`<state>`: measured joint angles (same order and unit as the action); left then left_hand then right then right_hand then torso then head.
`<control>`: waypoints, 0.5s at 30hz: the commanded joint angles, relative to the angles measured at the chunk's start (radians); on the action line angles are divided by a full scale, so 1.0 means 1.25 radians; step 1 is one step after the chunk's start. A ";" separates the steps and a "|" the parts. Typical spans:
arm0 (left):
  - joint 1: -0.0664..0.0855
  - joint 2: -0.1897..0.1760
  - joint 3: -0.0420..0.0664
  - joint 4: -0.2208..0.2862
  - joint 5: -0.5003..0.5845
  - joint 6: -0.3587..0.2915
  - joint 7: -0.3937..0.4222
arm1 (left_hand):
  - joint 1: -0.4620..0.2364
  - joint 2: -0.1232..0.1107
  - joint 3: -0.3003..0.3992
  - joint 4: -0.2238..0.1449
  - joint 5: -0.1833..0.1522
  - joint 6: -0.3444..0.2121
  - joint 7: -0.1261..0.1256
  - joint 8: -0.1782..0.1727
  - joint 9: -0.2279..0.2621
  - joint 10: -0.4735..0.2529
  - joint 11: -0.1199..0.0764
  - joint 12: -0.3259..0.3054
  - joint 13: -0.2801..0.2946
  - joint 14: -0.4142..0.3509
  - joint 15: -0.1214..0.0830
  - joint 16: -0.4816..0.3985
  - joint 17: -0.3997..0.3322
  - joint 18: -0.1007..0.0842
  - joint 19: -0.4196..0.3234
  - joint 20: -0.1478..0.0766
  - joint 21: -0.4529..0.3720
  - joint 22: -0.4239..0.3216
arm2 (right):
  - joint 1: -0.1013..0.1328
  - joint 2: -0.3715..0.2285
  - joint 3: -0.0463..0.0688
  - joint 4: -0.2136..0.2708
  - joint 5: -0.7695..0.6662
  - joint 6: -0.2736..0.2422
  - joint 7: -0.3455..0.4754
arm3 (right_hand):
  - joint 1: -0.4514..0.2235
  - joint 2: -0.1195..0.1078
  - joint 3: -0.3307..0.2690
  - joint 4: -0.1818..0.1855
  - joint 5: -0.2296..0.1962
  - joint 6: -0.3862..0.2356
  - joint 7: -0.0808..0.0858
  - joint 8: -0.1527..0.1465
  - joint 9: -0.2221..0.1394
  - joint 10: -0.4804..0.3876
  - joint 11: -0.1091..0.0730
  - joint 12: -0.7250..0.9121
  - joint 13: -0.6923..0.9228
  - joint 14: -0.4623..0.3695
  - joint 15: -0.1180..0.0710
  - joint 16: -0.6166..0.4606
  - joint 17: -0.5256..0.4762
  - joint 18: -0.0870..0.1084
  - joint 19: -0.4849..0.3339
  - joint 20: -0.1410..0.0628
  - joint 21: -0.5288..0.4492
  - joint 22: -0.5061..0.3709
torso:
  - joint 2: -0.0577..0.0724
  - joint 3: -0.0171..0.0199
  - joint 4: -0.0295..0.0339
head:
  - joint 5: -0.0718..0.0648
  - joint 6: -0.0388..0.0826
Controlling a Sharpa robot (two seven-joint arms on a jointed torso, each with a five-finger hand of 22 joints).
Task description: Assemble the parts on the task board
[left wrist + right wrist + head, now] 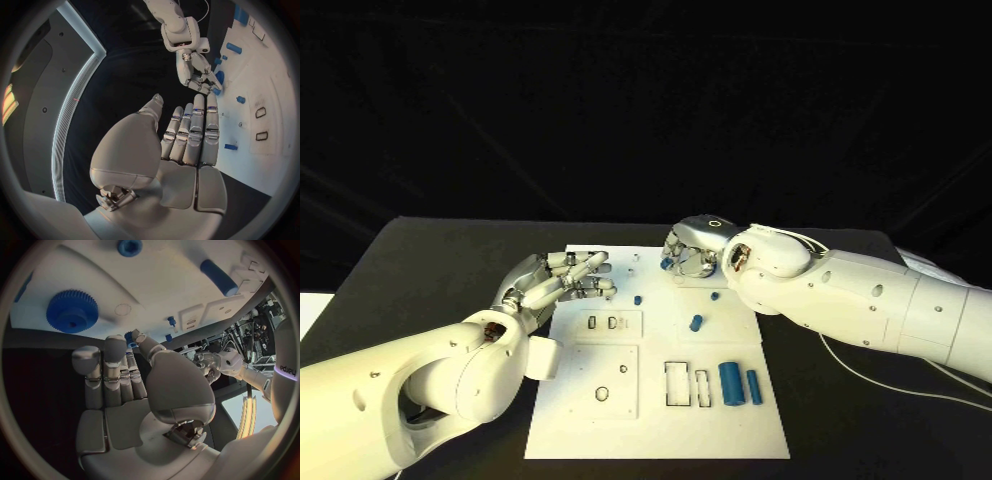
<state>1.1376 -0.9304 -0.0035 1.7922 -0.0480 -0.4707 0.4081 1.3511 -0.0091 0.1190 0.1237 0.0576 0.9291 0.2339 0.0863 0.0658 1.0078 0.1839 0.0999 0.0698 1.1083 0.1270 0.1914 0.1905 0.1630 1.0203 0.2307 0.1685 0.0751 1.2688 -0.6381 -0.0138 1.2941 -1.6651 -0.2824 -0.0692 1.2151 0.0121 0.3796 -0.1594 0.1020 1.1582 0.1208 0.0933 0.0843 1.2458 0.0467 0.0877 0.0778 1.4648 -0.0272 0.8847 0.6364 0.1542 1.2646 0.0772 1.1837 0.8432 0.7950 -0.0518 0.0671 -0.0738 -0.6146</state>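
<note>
While the right hand (687, 252) hovers at the task board's (661, 420) upper edge, fingers curled, hold unclear, blue parts (730, 383) lie loose lower right, likely staged for pickup. Left hand (560, 283) waits empty, fingers straight, center-left.

- I see one board (653, 420) on one table (430, 250).
- Two long blue cylinders (730, 382) lie side by side on it.
- I count three smaller blue pieces (695, 322) lying loose in the board's middle.
- One blue gear (72, 310) sits by my right hand (689, 248).
- Two hands: right, and left (560, 283).
</note>
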 commanded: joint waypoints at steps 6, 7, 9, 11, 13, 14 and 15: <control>0.001 -0.001 0.001 0.001 0.002 0.020 -0.001 | 0.000 0.005 -0.001 -0.006 0.000 -0.006 0.012 -0.004 -0.001 -0.007 0.003 -0.006 -0.001 -0.005 0.002 -0.006 0.001 0.014 0.004 0.003 -0.004 -0.001 | 0.001 0.023 0.002 -0.010 0.019 -0.054 -0.046 | 0.003 0.010 0.006 0.005 -0.003 0.020 -0.015 0.006 0.016 0.008 0.000 0.003 0.001 0.007 -0.006 0.004 0.001 -0.016 0.002 -0.005 0.006 0.001 | 0.003 -0.0016 0.0009 | 0.003 0.006; 0.001 -0.001 0.001 0.001 0.002 0.020 -0.001 | 0.000 0.005 -0.001 -0.006 0.000 -0.006 0.012 -0.004 -0.001 -0.007 0.003 -0.006 -0.001 -0.005 0.002 -0.006 0.001 0.014 0.004 0.003 -0.004 -0.001 | 0.002 0.030 0.002 -0.016 0.016 -0.056 -0.050 | 0.003 0.010 0.006 0.005 -0.003 0.020 -0.015 0.006 0.016 0.008 0.000 0.003 0.001 0.007 -0.006 0.004 0.002 -0.016 0.002 -0.005 0.006 0.002 | 0.004 -0.0017 0.0007 | 0.003 0.006; 0.001 -0.001 0.001 0.002 0.002 0.020 -0.001 | 0.000 0.005 -0.001 -0.006 0.000 -0.006 0.012 -0.004 -0.001 -0.007 0.003 -0.006 -0.001 -0.005 0.002 -0.006 0.001 0.014 0.004 0.003 -0.004 -0.001 | 0.002 0.043 0.002 -0.028 0.010 -0.059 -0.057 | 0.003 0.009 0.006 0.006 -0.004 0.020 -0.015 0.006 0.016 0.008 0.000 0.003 0.001 0.006 -0.006 0.005 0.002 -0.016 0.002 -0.005 0.007 0.003 | 0.004 -0.0019 0.0010 | 0.003 0.006; 0.001 0.000 0.001 0.002 0.002 0.021 -0.001 | 0.000 0.005 -0.001 -0.006 0.000 -0.006 0.012 -0.004 -0.001 -0.007 0.003 -0.006 -0.001 -0.005 0.002 -0.006 0.001 0.014 0.004 0.003 -0.004 -0.001 | 0.003 0.054 0.002 -0.039 0.005 -0.063 -0.064 | 0.003 0.009 0.007 0.007 -0.005 0.020 -0.014 0.006 0.017 0.007 0.000 0.002 0.001 0.006 -0.006 0.005 0.002 -0.016 0.002 -0.006 0.007 0.003 | 0.004 -0.0017 0.0020 | 0.002 0.007; 0.001 0.000 0.001 0.002 0.002 0.021 -0.002 | 0.000 0.005 -0.001 -0.006 0.000 -0.006 0.012 -0.004 -0.001 -0.007 0.003 -0.006 -0.001 -0.005 0.002 -0.006 0.001 0.014 0.004 0.003 -0.004 -0.001 | 0.003 0.065 0.002 -0.050 0.000 -0.068 -0.070 | 0.003 0.009 0.008 0.008 -0.005 0.019 -0.014 0.005 0.017 0.007 0.001 0.001 0.001 0.006 -0.006 0.005 0.002 -0.016 0.002 -0.006 0.008 0.004 | 0.004 -0.0020 0.0038 | 0.003 0.010; 0.001 0.001 0.001 0.003 0.002 0.022 -0.001 | 0.000 0.005 -0.001 -0.006 0.000 -0.006 0.012 -0.004 -0.001 -0.007 0.003 -0.006 -0.001 -0.005 0.002 -0.006 0.001 0.014 0.004 0.003 -0.004 -0.001 | 0.003 0.071 0.002 -0.055 -0.002 -0.069 -0.071 | 0.003 0.009 0.008 0.009 -0.005 0.018 -0.013 0.005 0.017 0.006 0.001 0.001 0.001 0.006 -0.006 0.006 0.001 -0.016 0.002 -0.006 0.008 0.004 | 0.005 -0.0020 0.0043 | 0.003 0.011; 0.001 0.001 0.001 0.003 0.002 0.022 -0.001 | 0.000 0.005 -0.001 -0.006 0.000 -0.006 0.012 -0.004 -0.001 -0.007 0.003 -0.006 -0.001 -0.005 0.002 -0.006 0.001 0.014 0.004 0.003 -0.004 -0.001 | 0.003 0.076 0.002 -0.060 -0.004 -0.070 -0.072 | 0.003 0.009 0.008 0.009 -0.005 0.018 -0.013 0.005 0.017 0.006 0.001 0.001 0.001 0.006 -0.006 0.006 0.001 -0.016 0.002 -0.006 0.008 0.004 | 0.005 -0.0023 0.0050 | 0.003 0.012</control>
<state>1.1377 -0.9308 -0.0035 1.7931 -0.0466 -0.4668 0.4027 1.3511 -0.0092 0.1191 0.1237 0.0575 0.9253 0.2374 0.0863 0.0659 1.0041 0.1875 0.0958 0.0690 1.1083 0.1270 0.1862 0.1912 0.1630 1.0204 0.2308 0.1686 0.0752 1.2717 -0.5472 -0.0118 1.2243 -1.6487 -0.3435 -0.1276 1.2188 0.0161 0.3810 -0.1580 0.0953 1.1580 0.1206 0.0944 0.0840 1.2485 0.0461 0.0877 0.0787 1.4648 -0.0271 0.8847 0.6381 0.1543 1.2645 0.0772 1.1892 0.8470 0.8002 -0.0540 0.0703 -0.0700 -0.6027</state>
